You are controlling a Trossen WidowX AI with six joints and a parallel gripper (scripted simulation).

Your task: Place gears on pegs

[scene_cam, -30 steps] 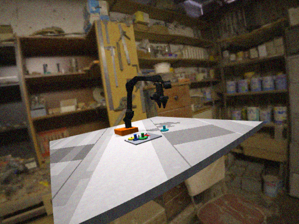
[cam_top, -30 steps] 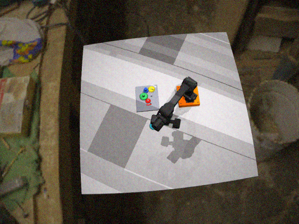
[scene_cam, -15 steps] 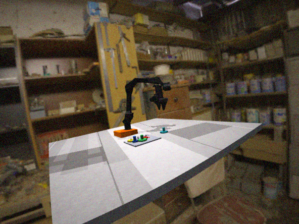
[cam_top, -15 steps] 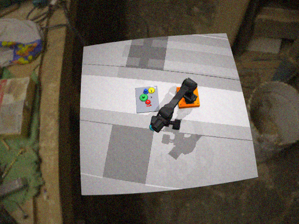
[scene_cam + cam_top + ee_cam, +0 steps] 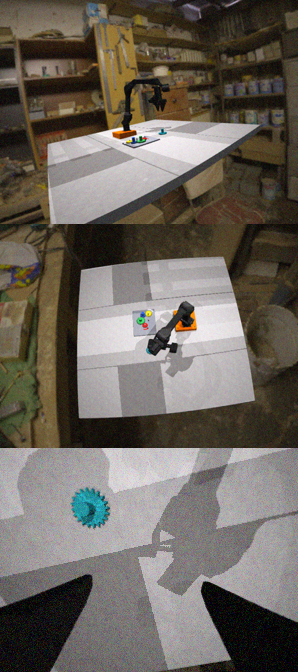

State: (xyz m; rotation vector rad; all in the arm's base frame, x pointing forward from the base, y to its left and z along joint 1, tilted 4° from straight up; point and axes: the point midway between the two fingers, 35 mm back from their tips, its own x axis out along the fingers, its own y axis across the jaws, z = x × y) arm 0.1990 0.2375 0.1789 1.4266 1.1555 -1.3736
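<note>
The grey board (image 5: 137, 331) (image 5: 153, 141) lies on the table. On it are the red gear (image 5: 146, 325), the larger green gear (image 5: 141, 320) (image 5: 140, 140), the small blue gear (image 5: 143, 314) (image 5: 133, 141) and the yellow gear (image 5: 149, 313) (image 5: 129, 142) with its black stripe. They run in a row from red to yellow; exact tooth contact is too small to tell. A bare peg (image 5: 148, 320) shows right of the green gear. A loose teal gear (image 5: 147, 350) (image 5: 162, 132) (image 5: 90, 508) stands on the table. My gripper (image 5: 160, 110) (image 5: 148, 583) is open and empty, high above the table near the teal gear.
The orange base (image 5: 185, 328) (image 5: 124, 134) of the arm stands on the table (image 5: 100, 388) (image 5: 100, 191), to the right of the board in the top view. The arm passes over the table near the board's corner. Shadows of the arm fall on the table.
</note>
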